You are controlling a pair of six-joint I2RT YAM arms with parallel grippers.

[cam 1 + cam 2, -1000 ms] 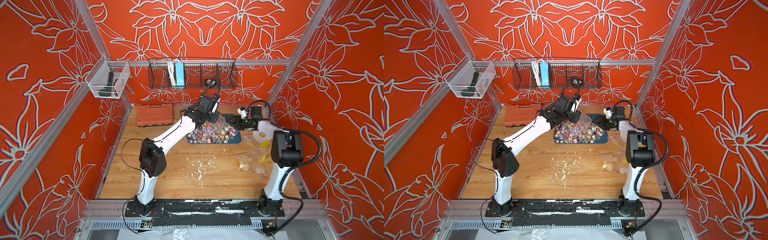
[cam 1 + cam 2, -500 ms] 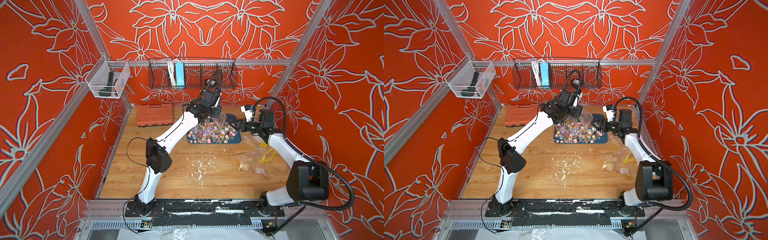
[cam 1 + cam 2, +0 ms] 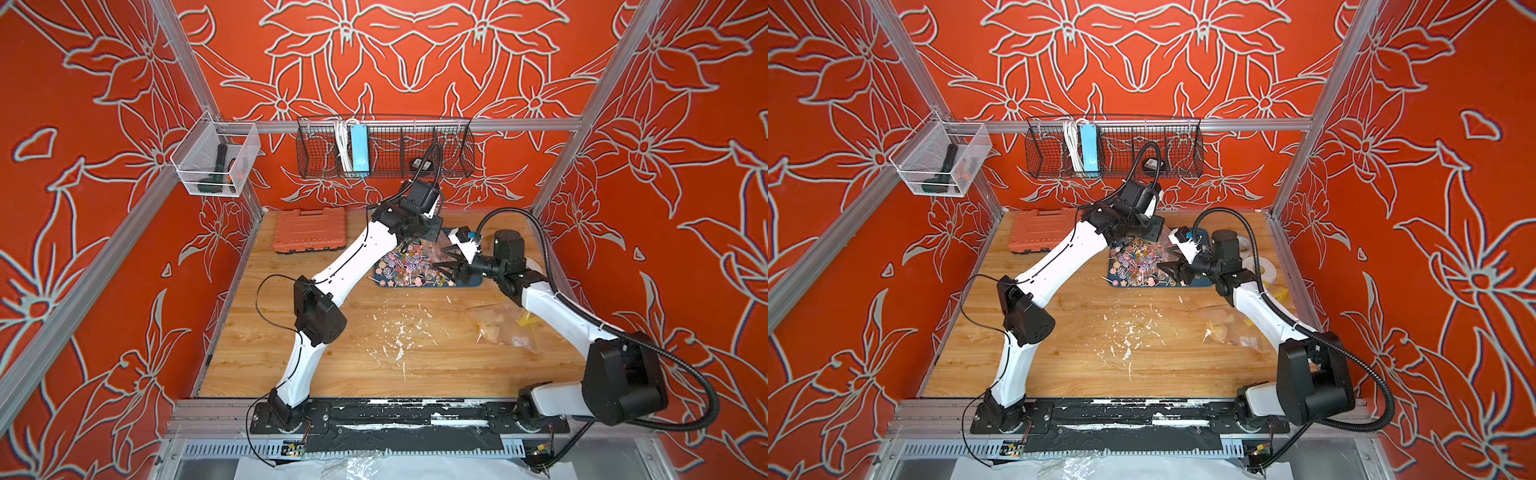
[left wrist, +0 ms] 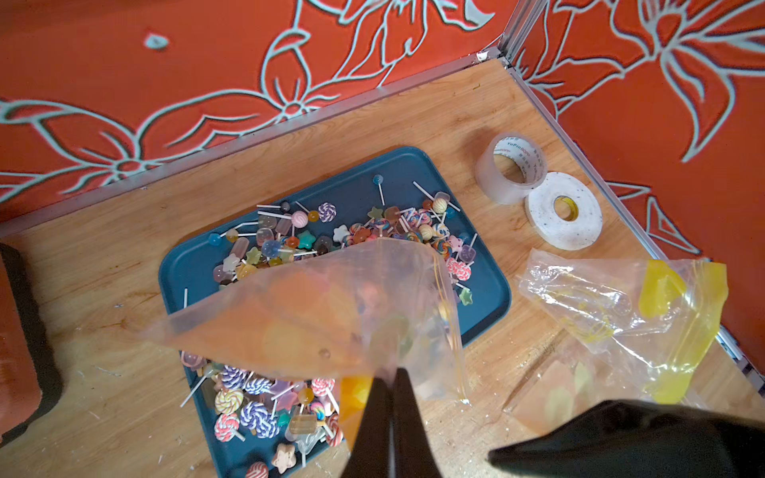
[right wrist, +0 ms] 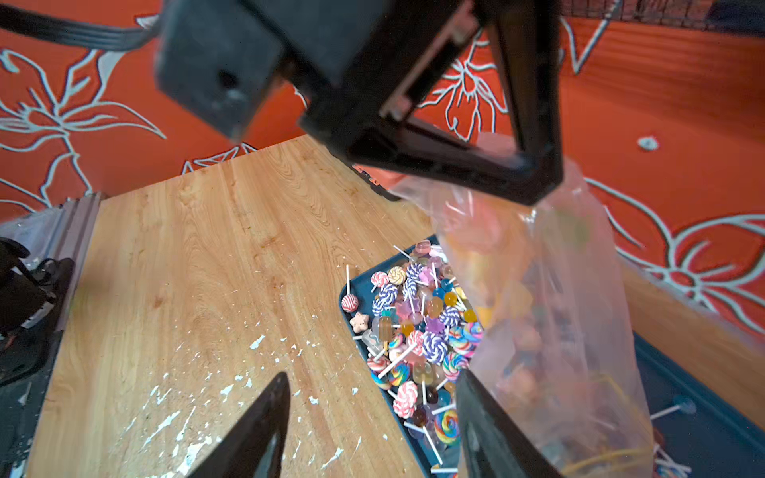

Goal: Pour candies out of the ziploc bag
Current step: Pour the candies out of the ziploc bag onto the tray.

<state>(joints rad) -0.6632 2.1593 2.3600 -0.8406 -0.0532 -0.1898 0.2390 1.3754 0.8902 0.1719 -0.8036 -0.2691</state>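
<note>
My left gripper (image 4: 391,372) is shut on a corner of the clear ziploc bag (image 4: 310,314), which hangs mouth-down over the blue tray (image 4: 352,190). Several candies (image 4: 289,236), tiny lollipops on white sticks, lie heaped in the tray, and a few blurred ones still show inside the bag (image 5: 559,310). My right gripper (image 5: 372,374) is open and empty, well above the tray's right side. One of its fingers (image 5: 480,414) stands right beside the bag's lower end. In both top views the left gripper (image 3: 430,232) hangs above the candies (image 3: 405,268), with the right gripper (image 3: 446,266) at the tray's right side.
Two tape rolls (image 4: 511,174) (image 4: 563,211) lie near the back right corner. A second, crumpled ziploc bag with yellow patches (image 4: 641,306) lies right of the tray. An orange tool case (image 3: 309,228) sits at the back left. White flecks dot the wooden table (image 3: 399,336).
My right arm has unfolded and raised its gripper at the tray's right side, its jaws opening wider. The left gripper has kept the bag, raised slightly.
</note>
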